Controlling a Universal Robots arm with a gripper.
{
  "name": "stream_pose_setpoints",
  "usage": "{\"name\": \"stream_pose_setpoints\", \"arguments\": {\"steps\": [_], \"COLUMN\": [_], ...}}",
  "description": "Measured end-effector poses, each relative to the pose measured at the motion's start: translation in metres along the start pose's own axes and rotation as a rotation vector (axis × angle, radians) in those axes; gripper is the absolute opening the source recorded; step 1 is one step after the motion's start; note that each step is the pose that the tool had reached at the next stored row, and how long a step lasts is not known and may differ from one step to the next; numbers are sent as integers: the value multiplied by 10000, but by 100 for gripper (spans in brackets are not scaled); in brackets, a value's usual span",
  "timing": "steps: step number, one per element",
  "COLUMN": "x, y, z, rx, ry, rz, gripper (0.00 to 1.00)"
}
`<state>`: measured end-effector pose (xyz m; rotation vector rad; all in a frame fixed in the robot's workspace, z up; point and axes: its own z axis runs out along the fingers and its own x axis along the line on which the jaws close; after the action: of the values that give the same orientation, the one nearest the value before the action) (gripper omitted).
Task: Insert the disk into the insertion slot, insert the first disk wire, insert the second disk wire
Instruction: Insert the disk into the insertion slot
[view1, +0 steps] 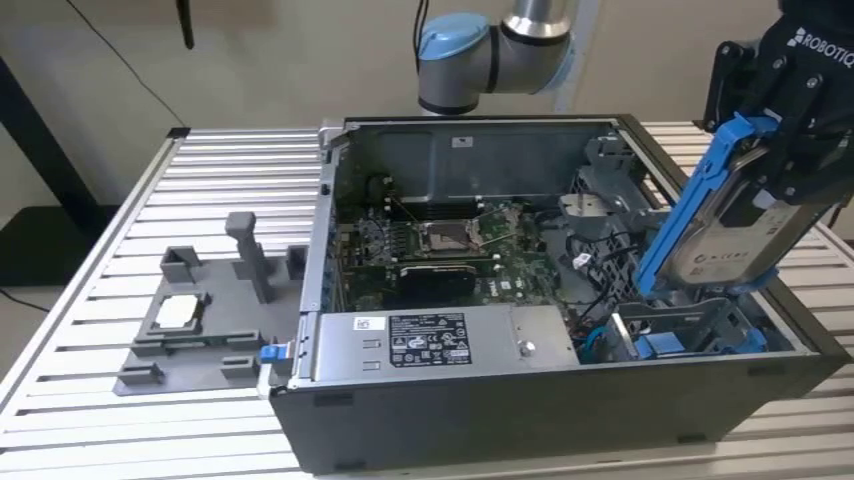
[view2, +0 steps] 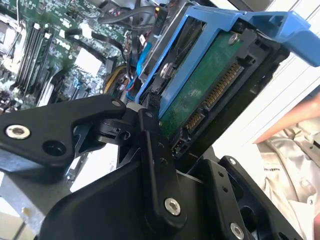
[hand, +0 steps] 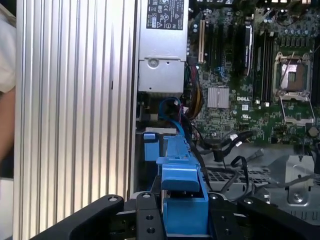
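Observation:
My gripper (view1: 785, 140) is shut on the disk (view1: 727, 235), a silver drive with a white label in a blue frame. I hold it steeply tilted over the case's corner on the exterior view's right. Its lower end hangs just above the grey drive cage with the insertion slot (view1: 687, 322); I cannot tell whether they touch. In the second wrist view the disk (view2: 210, 95) shows its green board and connector. In the first wrist view the gripper (hand: 182, 207) clamps the blue frame (hand: 180, 170). Loose black cables (hand: 235, 142) and a blue wire (hand: 172, 107) lie inside the case beside the cage.
The open computer case (view1: 561, 400) stands on a slatted metal table (view1: 227, 190). Inside are the motherboard (view1: 441, 245) and a silver power supply box (view1: 427, 345). A grey fixture (view1: 200, 320) sits at the exterior view's left. A person's arm (hand: 5, 100) shows beyond the table edge.

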<state>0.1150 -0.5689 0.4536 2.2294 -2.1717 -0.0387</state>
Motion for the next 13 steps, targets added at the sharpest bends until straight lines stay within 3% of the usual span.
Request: {"name": "stream_pose_setpoints", "arguments": {"steps": [13], "x": [2], "y": [-41], "z": [235], "rx": [0], "ry": [-2], "rz": [-1], "gripper": [33]}}
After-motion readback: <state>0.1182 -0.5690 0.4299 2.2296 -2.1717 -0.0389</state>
